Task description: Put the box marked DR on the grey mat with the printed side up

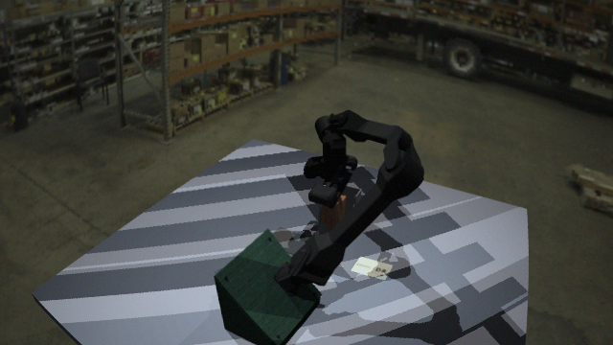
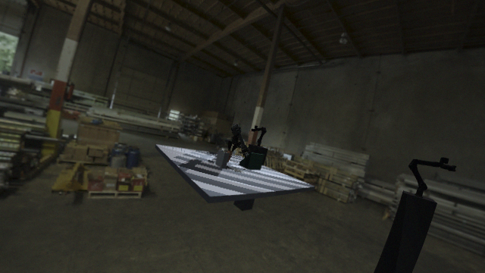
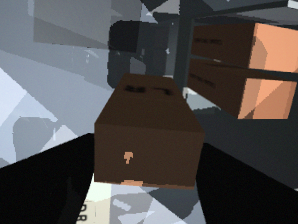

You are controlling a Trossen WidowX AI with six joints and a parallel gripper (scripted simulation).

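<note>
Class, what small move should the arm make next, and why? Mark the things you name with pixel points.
Probably carry the box (image 3: 149, 155) sideways, farther from the bin (image 3: 187, 37), before turning it: the jaws grip it, and two others (image 3: 272, 47) stand close by in the bin.

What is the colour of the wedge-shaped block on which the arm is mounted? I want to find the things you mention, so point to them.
Dark green (image 1: 254, 273) (image 2: 255, 161); best in the top view.

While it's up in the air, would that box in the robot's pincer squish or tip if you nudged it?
The box probably wouldn't squish easily: its edges look straight between the fingers. It might twist a little, since only two fingers pinch it.
</note>
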